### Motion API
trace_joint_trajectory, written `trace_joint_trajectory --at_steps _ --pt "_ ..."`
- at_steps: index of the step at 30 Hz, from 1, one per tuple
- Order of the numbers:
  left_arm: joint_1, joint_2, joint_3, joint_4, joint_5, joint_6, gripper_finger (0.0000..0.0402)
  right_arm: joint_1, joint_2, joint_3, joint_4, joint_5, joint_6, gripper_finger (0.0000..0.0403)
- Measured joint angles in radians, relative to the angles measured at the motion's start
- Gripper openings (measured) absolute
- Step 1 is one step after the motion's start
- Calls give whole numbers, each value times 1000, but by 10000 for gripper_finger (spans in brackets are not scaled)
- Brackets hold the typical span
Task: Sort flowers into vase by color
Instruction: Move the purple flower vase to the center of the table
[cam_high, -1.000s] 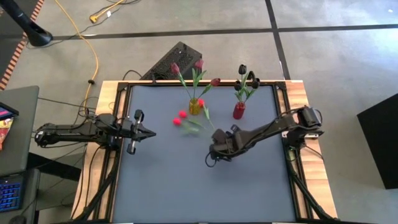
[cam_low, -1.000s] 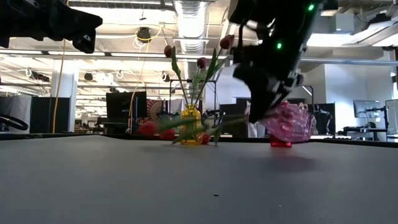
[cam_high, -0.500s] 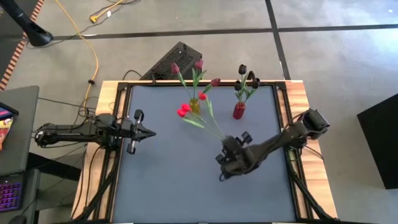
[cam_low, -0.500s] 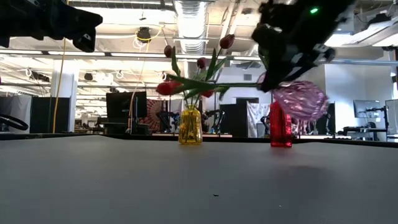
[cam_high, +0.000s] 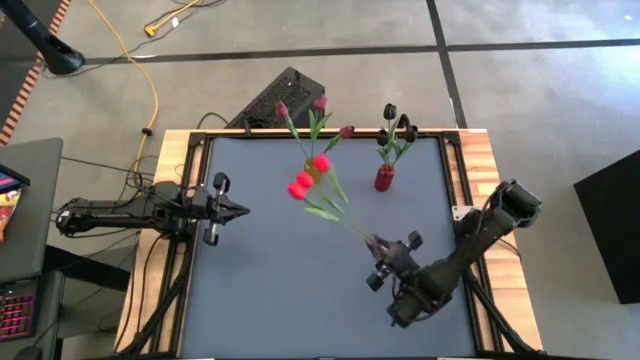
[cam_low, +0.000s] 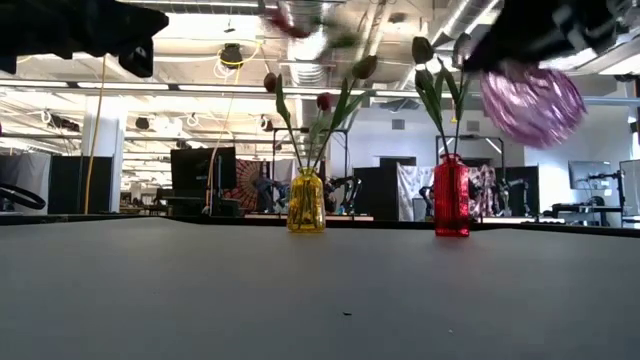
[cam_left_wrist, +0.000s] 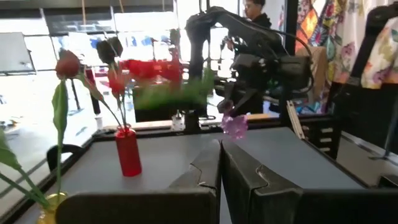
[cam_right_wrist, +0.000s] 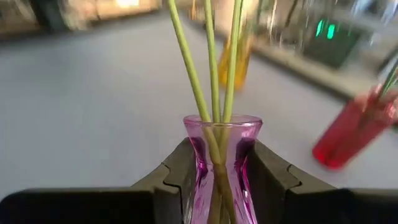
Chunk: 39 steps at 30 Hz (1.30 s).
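Currently yellow vase (cam_high: 314, 172) and red vase (cam_high: 384, 178) stand side by side at the table's (cam_high: 260, 290) far edge, maroon tulips (cam_high: 320, 103) in yellow, black ones (cam_high: 390, 110) in red. Right gripper (cam_right_wrist: 219, 177) is clamped on a pink vase (cam_right_wrist: 219, 163), lifted clear of the table, nearer than the red vase; three red tulips (cam_high: 303, 180) lean out toward the yellow vase. Left gripper (cam_high: 240, 210), fingers (cam_left_wrist: 249, 180) closed and empty, hovers left of the yellow vase.

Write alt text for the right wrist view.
The right claw grips a clear pink glass vase holding three thin green flower stems. Beyond it on the grey table stand a red glass vase and a yellow glass vase.
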Motion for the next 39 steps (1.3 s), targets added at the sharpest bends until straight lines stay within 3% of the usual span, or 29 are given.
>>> trace_joint_trajectory --at_steps 5,9,14,18,27,34,39 --pt "0 0 0 10 -7 0 0 68 -2 -3 -97 213 172 136" --pt "0 0 0 10 -9 0 0 93 -3 -82 -108 376 346 136" --pt "0 0 0 9 -9 2 0 51 -1 -194 -48 401 523 136" --pt "0 0 0 9 -12 8 0 -19 4 -226 37 407 481 136" --pt "0 9 0 11 -59 -29 0 -131 3 -227 37 417 415 136" --pt "-1 174 2 86 -31 -68 0 -97 3 -226 73 417 352 136" --pt "-1 322 2 217 -30 -56 0 -23 4 -135 88 417 121 136"
